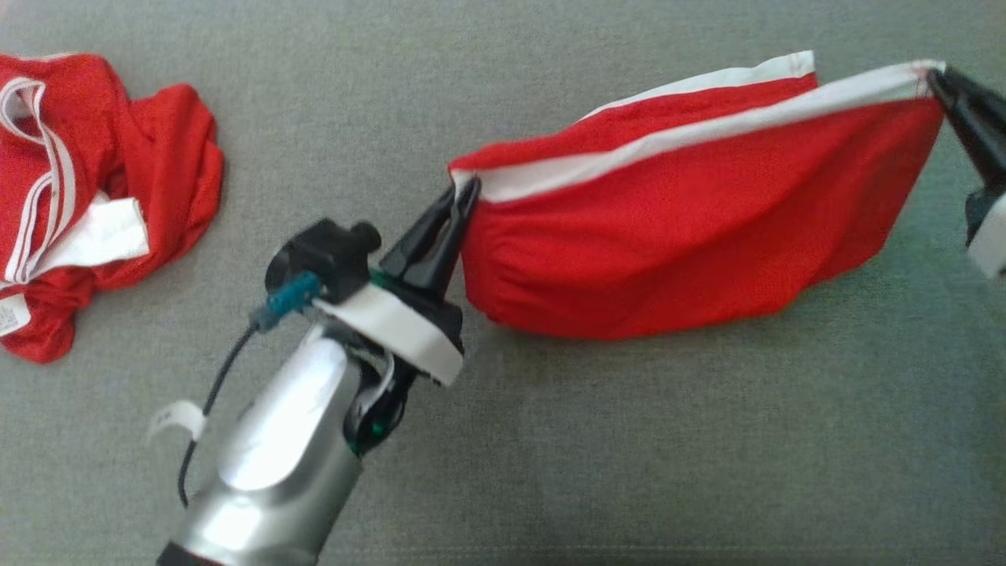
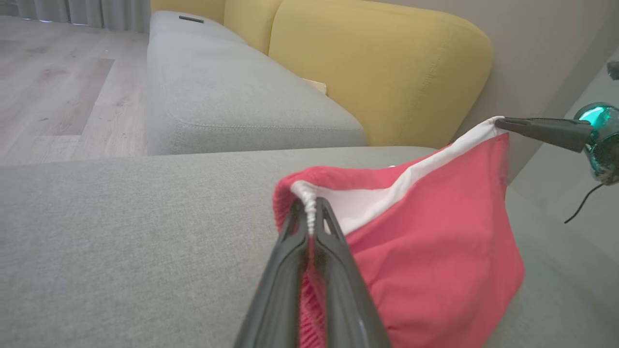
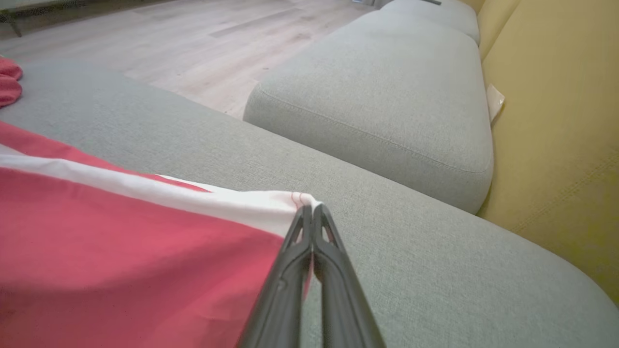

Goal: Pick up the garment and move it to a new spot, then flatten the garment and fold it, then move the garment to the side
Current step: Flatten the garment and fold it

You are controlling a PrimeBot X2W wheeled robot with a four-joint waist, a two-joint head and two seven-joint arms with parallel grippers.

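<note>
Head view, left tool (image 1: pixel 469 189), right tool (image 1: pixel 935 77) each clamping red garment (image 1: pixel 692 236), label (image 1: pixel 9 313) illegible

Matt red cloth garment (image 1: pixel 692 236) — woven grey upholstery (image 1: pixel 629 472)

R end effector (image 1: pixel 939 79) cut off by frame edge, 2nd red garment (image 1: pixel 94 196) cropped at L edge

I counted two red garments with white trim: one stretched garment (image 1: pixel 692 236) and one crumpled garment (image 1: pixel 102 196). There were two grippers, the left gripper (image 1: pixel 468 189) and the right gripper (image 1: pixel 937 80), each with two dark fingers. The sofa showed three grey seat cushions: the near cushion (image 3: pixel 435 251), the middle cushion (image 3: pixel 377 96) and the far cushion (image 3: pixel 435 12).
</note>
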